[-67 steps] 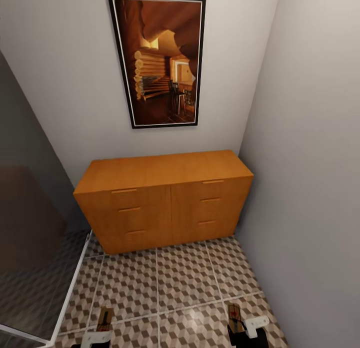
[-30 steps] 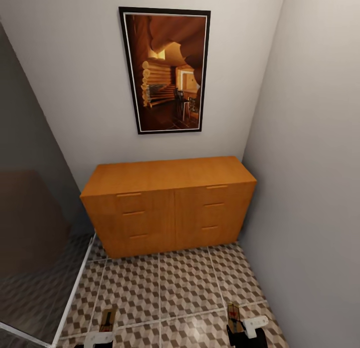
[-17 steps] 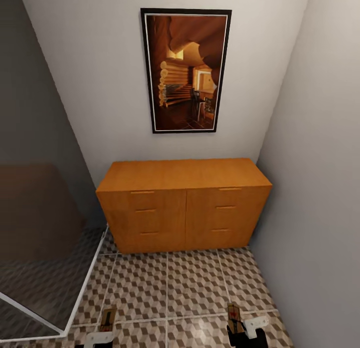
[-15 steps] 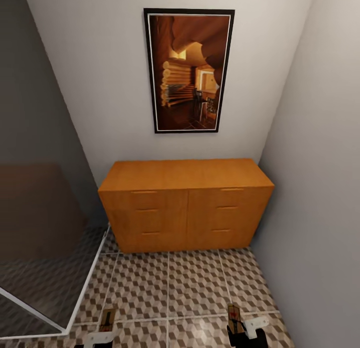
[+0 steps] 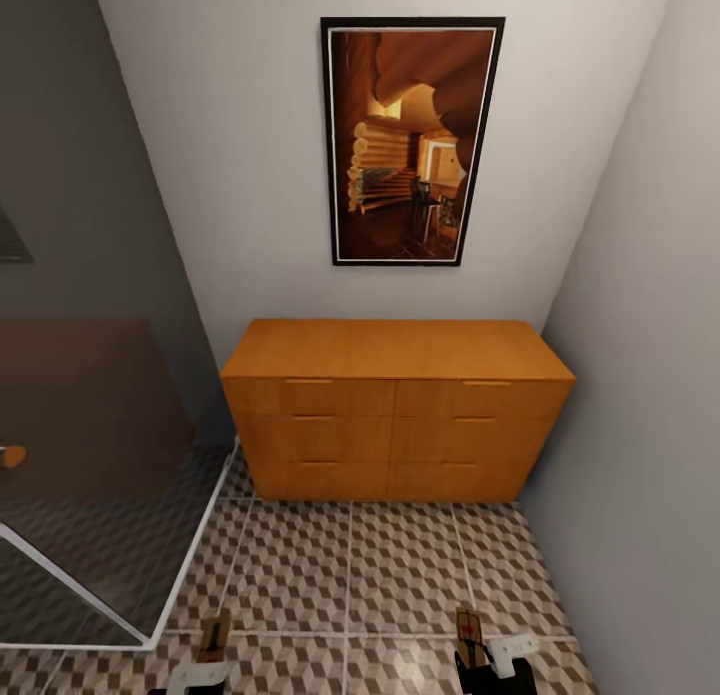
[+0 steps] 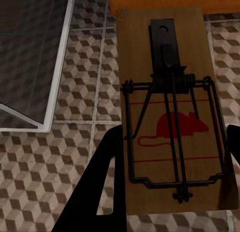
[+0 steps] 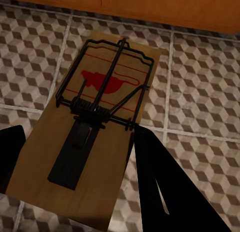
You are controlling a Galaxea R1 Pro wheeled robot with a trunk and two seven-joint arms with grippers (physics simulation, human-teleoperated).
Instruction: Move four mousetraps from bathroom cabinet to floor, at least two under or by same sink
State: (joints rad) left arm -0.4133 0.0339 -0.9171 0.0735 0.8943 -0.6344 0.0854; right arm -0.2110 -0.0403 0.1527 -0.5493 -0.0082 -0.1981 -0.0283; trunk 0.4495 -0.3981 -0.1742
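The orange-brown cabinet (image 5: 395,405) stands against the back wall, all drawers closed. In front of it spreads the cube-patterned bathroom floor (image 5: 350,565). At the bottom edge of the head view, my left gripper (image 5: 203,667) is shut on a mousetrap (image 5: 213,636). My right gripper (image 5: 482,663) is shut on a second mousetrap (image 5: 467,629). The left wrist view has the tan board with the red mouse mark (image 6: 172,117) between two black fingers (image 6: 107,182). In the right wrist view, that trap (image 7: 95,127) lies between the fingers (image 7: 152,167), above the tiles. The bathroom sink is out of view.
A glass shower screen with a white frame (image 5: 190,550) closes off the left side over dark grey tiles. A grey wall (image 5: 640,395) runs close along the right. A framed picture (image 5: 412,140) hangs above the cabinet.
The whole view has shifted, so the cabinet and picture now sit further right and more of the shower screen shows. Both grippers keep their mousetraps in the same place in the view.
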